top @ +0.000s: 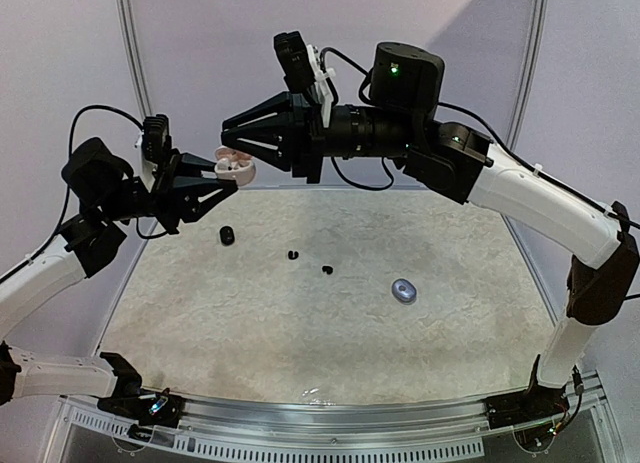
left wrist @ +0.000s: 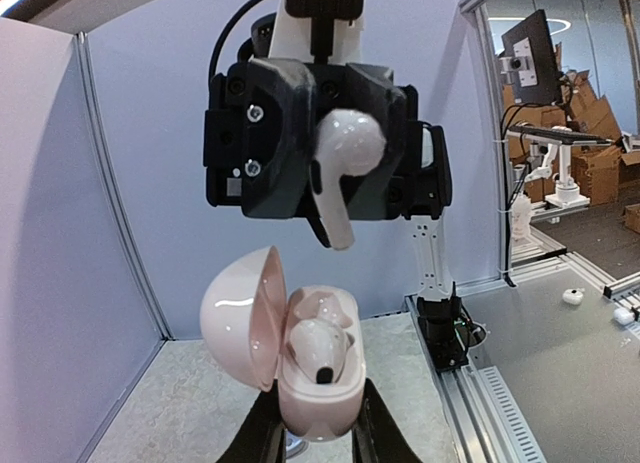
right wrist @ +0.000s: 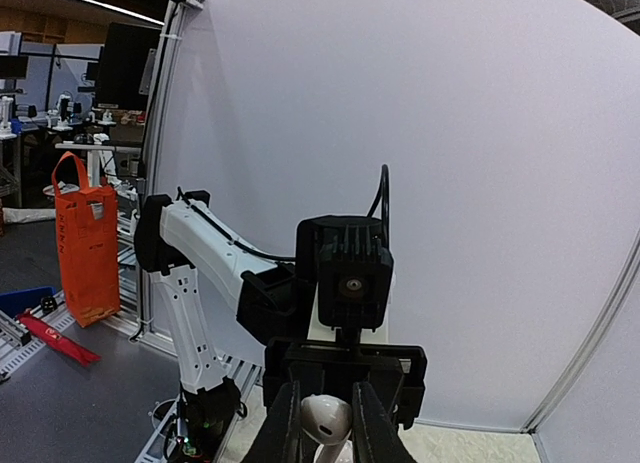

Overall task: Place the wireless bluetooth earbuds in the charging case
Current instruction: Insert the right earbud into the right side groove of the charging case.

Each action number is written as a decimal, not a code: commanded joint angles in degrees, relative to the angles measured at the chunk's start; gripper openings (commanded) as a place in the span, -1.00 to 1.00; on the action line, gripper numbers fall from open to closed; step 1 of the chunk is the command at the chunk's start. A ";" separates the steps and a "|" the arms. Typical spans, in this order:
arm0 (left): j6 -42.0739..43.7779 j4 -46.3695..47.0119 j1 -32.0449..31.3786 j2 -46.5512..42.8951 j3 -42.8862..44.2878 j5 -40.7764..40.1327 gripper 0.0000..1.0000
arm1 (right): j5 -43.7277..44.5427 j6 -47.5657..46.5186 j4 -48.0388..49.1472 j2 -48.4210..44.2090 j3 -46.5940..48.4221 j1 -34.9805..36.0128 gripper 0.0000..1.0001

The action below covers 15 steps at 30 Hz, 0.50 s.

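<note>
My left gripper (top: 222,179) is shut on an open pinkish-white charging case (left wrist: 318,388) and holds it well above the table, lid (left wrist: 238,313) swung to the left. One whitish earbud (left wrist: 320,345) sits in the case; the socket behind it is empty. My right gripper (top: 228,140) is shut on a white stemmed earbud (left wrist: 345,155), stem pointing down, a short way above the case and apart from it. That earbud also shows between the right fingers in the right wrist view (right wrist: 327,420). Two tiny black earbuds (top: 293,254) (top: 327,270) lie on the table.
A silver-grey pebble-like case (top: 404,290) lies right of centre on the speckled table (top: 300,333). A small black object (top: 227,235) lies on the table below the grippers. White walls stand behind and to the left.
</note>
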 commanded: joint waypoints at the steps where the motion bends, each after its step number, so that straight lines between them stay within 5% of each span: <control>1: -0.43 0.99 0.35 -0.27 0.66 0.08 -1.00 | 1.54 -1.27 -0.95 1.05 -0.68 0.32 -1.00; 15: 0.00 1.74 0.35 -0.18 0.41 -1.41 -1.00 | 3.19 -1.24 -0.61 0.85 -3.67 0.29 -1.00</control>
